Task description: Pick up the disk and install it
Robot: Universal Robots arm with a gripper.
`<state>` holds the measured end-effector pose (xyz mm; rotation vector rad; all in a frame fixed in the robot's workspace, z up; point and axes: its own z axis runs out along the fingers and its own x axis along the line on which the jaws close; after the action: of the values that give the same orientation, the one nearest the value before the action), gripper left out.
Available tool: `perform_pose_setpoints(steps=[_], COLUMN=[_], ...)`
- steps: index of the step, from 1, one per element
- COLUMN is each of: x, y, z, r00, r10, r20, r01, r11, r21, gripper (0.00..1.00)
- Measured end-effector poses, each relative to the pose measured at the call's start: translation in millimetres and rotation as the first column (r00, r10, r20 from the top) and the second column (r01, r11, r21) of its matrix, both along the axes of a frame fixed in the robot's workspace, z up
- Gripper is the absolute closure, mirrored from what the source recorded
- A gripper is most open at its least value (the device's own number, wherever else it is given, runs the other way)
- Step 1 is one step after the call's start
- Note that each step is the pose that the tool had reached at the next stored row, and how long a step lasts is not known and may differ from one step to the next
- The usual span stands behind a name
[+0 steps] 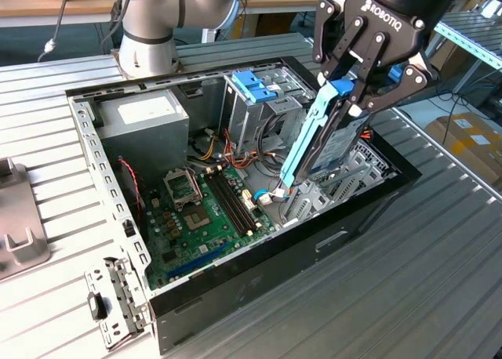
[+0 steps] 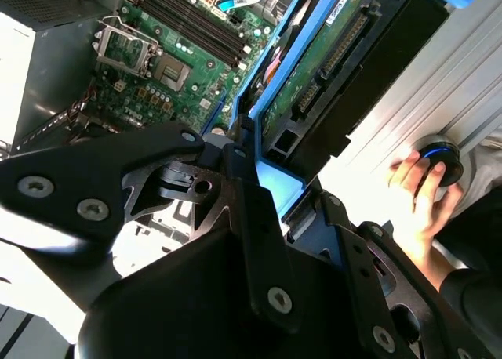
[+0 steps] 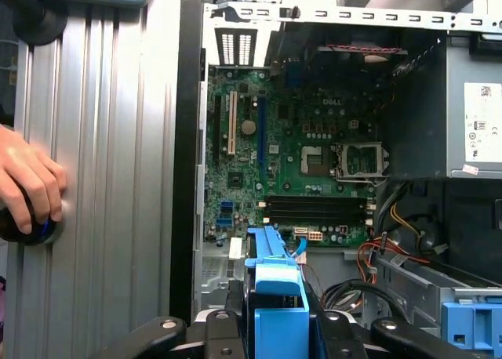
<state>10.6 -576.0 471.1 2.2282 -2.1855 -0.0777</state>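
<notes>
The ribbed metal counter [image 1: 408,296] is running closest to the exterior camera, and the open computer case [image 1: 259,273] is lying on it with its side panel off. Reading across from the exterior view's left, a grey power-supply box [image 1: 145,116] is sitting in the far corner of the case. The green motherboard [image 1: 200,210] is lying flat on the case floor beside it. Next, a metal drive cage [image 1: 243,116] is standing with a blue bracket [image 1: 252,86] on top.

Towards the exterior view's right, the disk [image 1: 336,143] is hanging on end and tilted above the case interior. Its lower end is dipping towards the parts beside the motherboard, and whether it is touching anything there is hard to tell. The gripper [image 1: 354,94] is clenching the disk's upper end, with its fingers pressing the light blue rail.

In the second wrist view, a person's hand [image 2: 420,188] is resting on a dark round knob [image 2: 441,154] on the counter outside the case.

Judging by this, the pick-up is done. The disk is not yet sitting in any bay, so the installing part is remaining.
</notes>
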Motion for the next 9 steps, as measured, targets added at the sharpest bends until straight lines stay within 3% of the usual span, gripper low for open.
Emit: perform_pose_setpoints(steps=[9], x=[11.8], y=[0.0], z=[-0.5], r00=[1.0000], r10=[0.000], r20=[0.0000], r01=[0.000], r11=[1.0000], r21=[0.0001], gripper=[0.63])
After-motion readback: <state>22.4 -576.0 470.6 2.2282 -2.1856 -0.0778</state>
